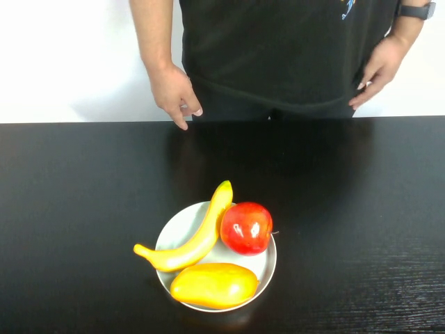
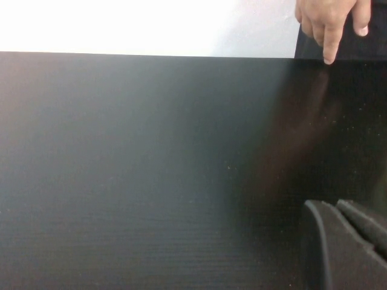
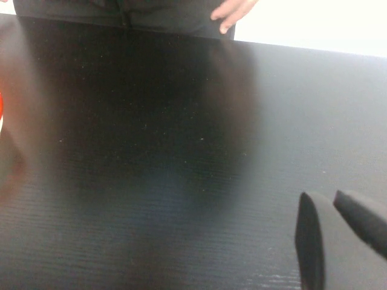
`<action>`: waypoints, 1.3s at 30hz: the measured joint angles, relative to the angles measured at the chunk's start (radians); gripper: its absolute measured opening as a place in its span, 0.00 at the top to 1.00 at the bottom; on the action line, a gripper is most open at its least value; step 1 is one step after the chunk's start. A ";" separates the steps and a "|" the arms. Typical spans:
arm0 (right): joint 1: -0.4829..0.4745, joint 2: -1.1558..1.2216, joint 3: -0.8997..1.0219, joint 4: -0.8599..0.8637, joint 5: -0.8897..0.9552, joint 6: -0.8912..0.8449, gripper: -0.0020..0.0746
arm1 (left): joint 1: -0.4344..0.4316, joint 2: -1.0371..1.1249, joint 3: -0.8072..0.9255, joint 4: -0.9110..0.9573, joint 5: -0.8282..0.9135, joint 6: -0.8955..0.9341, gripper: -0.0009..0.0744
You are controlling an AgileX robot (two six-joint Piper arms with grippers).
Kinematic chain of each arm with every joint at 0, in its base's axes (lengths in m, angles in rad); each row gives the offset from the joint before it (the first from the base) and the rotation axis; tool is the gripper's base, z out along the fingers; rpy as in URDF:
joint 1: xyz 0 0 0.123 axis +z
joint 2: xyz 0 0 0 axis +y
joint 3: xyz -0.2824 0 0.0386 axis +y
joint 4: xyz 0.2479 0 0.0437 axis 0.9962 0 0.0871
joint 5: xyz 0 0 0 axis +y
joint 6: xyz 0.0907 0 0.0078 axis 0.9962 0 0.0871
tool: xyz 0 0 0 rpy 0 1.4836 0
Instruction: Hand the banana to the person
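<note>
The yellow banana [image 1: 198, 236] lies on a white plate [image 1: 170, 226] at the table's front centre, its lower tip hanging over the plate's left rim. The person [image 1: 278, 49] in a black T-shirt stands behind the far edge, both hands hanging down, one fingertip [image 2: 329, 57] near the table edge. Neither gripper shows in the high view. The left gripper [image 2: 329, 204] hovers over bare table, fingers together and empty. The right gripper [image 3: 320, 194] is likewise over bare table, fingers close together and empty. The banana is out of both wrist views.
A red apple [image 1: 246, 227] and a plump yellow-orange fruit [image 1: 213, 285] share the plate with the banana, both touching it. The black table [image 1: 83, 195] stretches wide on both sides. A white wall stands behind the person.
</note>
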 joint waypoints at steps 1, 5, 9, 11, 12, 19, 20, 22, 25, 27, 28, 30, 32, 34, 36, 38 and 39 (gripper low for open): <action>0.000 0.000 0.000 0.000 0.000 0.000 0.98 | 0.000 0.000 0.000 0.000 0.000 0.000 0.99; 0.000 0.000 0.000 0.000 0.000 0.000 0.98 | 0.000 0.000 0.000 0.000 0.000 0.000 0.99; 0.000 0.000 0.000 0.000 0.000 0.000 0.98 | 0.000 0.000 0.000 0.000 0.000 0.000 0.99; 0.000 0.000 0.000 0.000 0.000 0.000 0.98 | 0.000 0.000 0.000 0.000 0.000 0.000 0.99; 0.000 0.000 0.000 0.000 0.000 0.000 0.98 | 0.000 0.000 0.000 0.000 0.000 0.000 0.99; 0.000 0.000 0.000 0.000 0.000 0.000 0.98 | 0.000 0.000 0.000 0.000 0.000 0.000 0.99; 0.000 0.000 0.000 0.000 0.000 0.000 0.98 | 0.000 0.000 0.000 -0.002 -0.002 0.000 0.99; 0.000 0.000 0.000 0.000 0.000 0.000 0.98 | 0.000 0.000 0.000 -0.012 -0.006 0.000 0.99; 0.000 0.000 0.000 0.000 0.000 0.000 0.98 | 0.000 0.000 0.002 -0.058 -0.027 -0.002 0.99; 0.000 0.000 0.000 0.000 0.000 0.000 0.98 | 0.000 0.000 0.002 -0.136 -0.064 -0.033 0.99; 0.000 0.000 0.000 0.000 0.000 0.000 0.98 | 0.000 0.000 0.002 -0.190 -0.088 -0.057 0.99; 0.000 0.000 0.000 0.000 0.000 0.000 0.98 | 0.000 0.000 0.002 -0.295 -0.140 -0.123 0.99; 0.000 0.000 0.000 0.000 0.000 0.000 0.98 | 0.000 0.000 0.002 -0.351 -0.192 -0.162 0.99; 0.000 0.000 0.000 0.000 0.000 0.000 0.98 | 0.000 0.000 0.002 -0.377 -0.244 -0.180 0.99; 0.000 0.000 0.000 0.000 0.000 0.000 0.98 | 0.000 0.000 0.002 -0.389 -0.267 -0.185 0.99; 0.000 0.000 0.000 0.000 0.000 0.000 0.98 | 0.000 0.000 0.002 -0.399 -0.268 -0.189 0.99; 0.000 0.000 0.000 0.000 0.000 0.000 0.98 | 0.000 0.000 0.002 -0.405 -0.249 -0.193 0.99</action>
